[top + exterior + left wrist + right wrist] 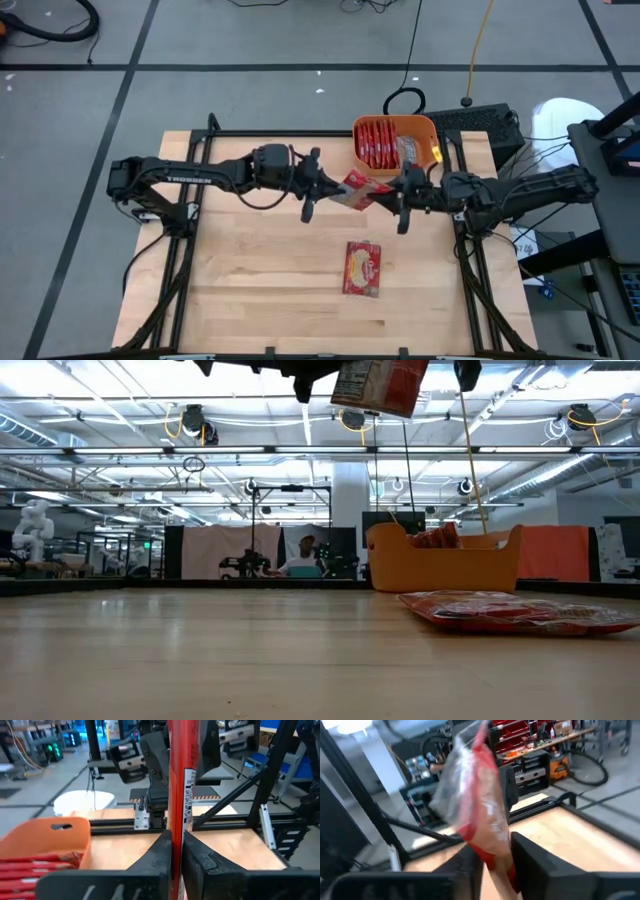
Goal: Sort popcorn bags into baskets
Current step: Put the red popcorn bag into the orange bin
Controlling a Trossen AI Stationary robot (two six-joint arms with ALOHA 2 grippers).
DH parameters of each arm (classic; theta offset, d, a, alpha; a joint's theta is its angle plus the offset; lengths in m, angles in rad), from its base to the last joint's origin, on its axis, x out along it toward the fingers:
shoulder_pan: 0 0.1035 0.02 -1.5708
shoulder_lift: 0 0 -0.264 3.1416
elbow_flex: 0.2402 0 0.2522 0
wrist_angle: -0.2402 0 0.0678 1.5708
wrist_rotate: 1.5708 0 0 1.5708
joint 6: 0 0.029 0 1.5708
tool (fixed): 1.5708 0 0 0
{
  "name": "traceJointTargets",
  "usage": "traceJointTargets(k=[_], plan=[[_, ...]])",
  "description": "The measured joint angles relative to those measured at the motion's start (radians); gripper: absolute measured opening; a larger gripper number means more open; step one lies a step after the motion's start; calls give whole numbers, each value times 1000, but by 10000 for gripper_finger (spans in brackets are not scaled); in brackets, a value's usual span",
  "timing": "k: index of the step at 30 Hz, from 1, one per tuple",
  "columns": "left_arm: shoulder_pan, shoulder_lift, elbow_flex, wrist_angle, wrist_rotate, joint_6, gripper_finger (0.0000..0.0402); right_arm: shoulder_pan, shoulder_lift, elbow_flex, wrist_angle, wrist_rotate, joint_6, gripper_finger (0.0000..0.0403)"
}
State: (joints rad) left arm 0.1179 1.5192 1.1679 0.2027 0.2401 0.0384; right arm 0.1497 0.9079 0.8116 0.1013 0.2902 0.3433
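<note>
One red popcorn bag (362, 190) hangs in the air between both grippers, near the table's far edge and in front of the orange tub (432, 128). The low view shows this bag (380, 385) high above the table. My left gripper (322, 190) is shut on the bag's left end, and my right gripper (398, 198) is opening around its right end. The tub (445, 565) holds several red packets (378, 145) standing on edge. Another popcorn bag (363, 268) lies flat on the table, nearer the near edge. My left gripper pinches the bag's edge (176, 827) between its two fingers (205, 862), coming level from the table's left. The bag stands edge-on between them, lifted clear of the table. My right gripper has the bag's other end (492, 855) between its two fingers (532, 862), coming level from the table's right. The clear-wrapped bag (475, 795) sticks out beyond the fingers, tilted.
Black frame rails (185, 250) run along the table's left and right sides. The bare wooden top (260, 280) spreads around the lying bag. Cables and a keyboard (480, 122) sit behind the tub. A person (305, 555) is far off in the room.
</note>
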Motion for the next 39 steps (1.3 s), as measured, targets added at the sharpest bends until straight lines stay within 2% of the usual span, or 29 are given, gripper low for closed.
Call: traceJointTargets(k=[3,8,13,17,23,29,32,37,39], plan=[[4,0,0,11,-5,39,33,0,-22,0,-1,-7,115,124],[23,-7,0,38,-4,78,19,0,-71,0,-31,-5,373,194],[41,-30,0,49,-7,171,16,0,-128,1,-82,-38,637,241],[56,-53,0,80,-9,266,30,0,-155,1,-90,-60,832,257],[64,-112,1,93,-9,431,35,0,-148,1,-83,-56,1119,261],[29,-163,0,88,-16,661,36,1,-108,-1,-59,22,1327,261],[1,-170,0,90,-24,696,36,1,-72,-33,49,21,1401,261],[-52,-177,0,92,-33,732,37,1,24,-115,462,23,1471,261],[-67,-178,0,89,-31,740,37,1,69,-131,572,23,1517,261]])
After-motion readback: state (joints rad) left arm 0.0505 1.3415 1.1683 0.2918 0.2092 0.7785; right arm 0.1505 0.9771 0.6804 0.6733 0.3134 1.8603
